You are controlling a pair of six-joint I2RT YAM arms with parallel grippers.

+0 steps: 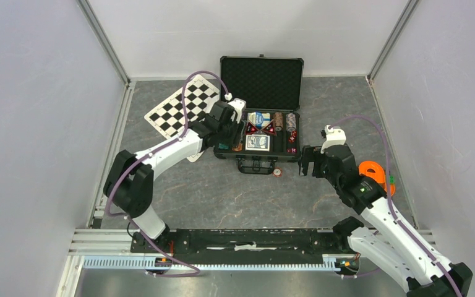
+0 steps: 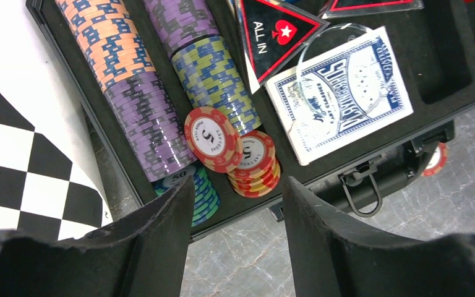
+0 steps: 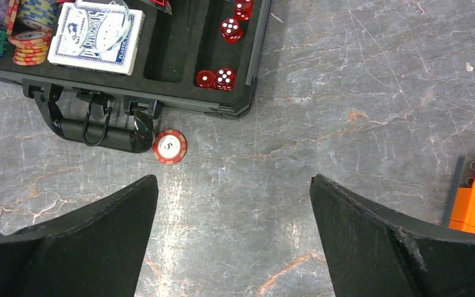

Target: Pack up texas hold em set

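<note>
You have a grey marbled table (image 1: 222, 192) boxed in by plain white walls, and the black case (image 1: 261, 80) lies at its middle with the lid standing open at the far side. Most of the set is in the foam already: rows of chips (image 2: 154, 80), a deck of cards (image 2: 340, 93) and red dice (image 3: 216, 78).

Your left gripper (image 2: 236, 189) hangs above the near left corner of the case, jaws apart and holding nothing. Just under it a red chip (image 2: 213, 139) leans tilted against a short red stack (image 2: 255, 167), so the step in hand looks like filling that chip slot, and this chip probably needs settling flat.

Your right gripper (image 3: 234, 182) is spread wide and empty over bare table. Ahead of it one loose chip (image 3: 169, 146) lies flat on the table, just beside the case's handle (image 3: 93, 133). That looks like your next pick: come down over it, mind the handle, and expect a thin flat chip to be hard to pinch. After that, the lid remains to close.
</note>
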